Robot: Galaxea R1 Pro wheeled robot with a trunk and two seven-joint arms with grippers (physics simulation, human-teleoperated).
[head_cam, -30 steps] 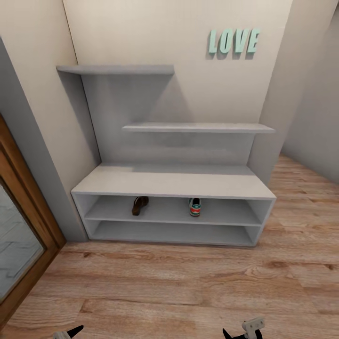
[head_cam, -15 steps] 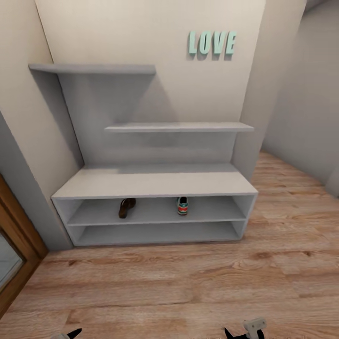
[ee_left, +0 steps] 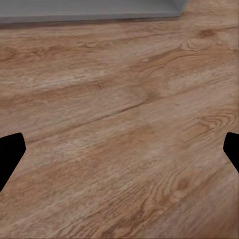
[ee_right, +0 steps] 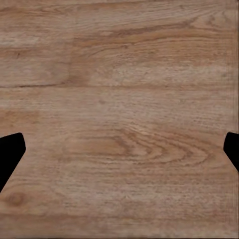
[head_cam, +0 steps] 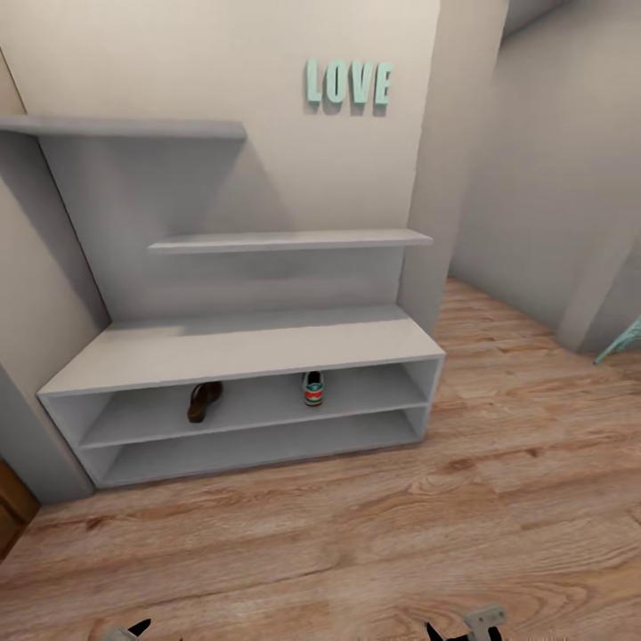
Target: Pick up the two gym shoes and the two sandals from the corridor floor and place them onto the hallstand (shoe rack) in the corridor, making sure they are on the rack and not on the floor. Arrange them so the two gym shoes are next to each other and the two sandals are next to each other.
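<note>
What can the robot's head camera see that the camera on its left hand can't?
Head view alone: the whole hallstand, with one brown sandal and one gym shoe apart on its upper open shelf level, the LOVE letters on the wall, and a teal thing at the edge.

Left wrist view alone: the left end effector, open and empty, up close.

Both: the wood corridor floor and the grey bottom edge of the hallstand.
</note>
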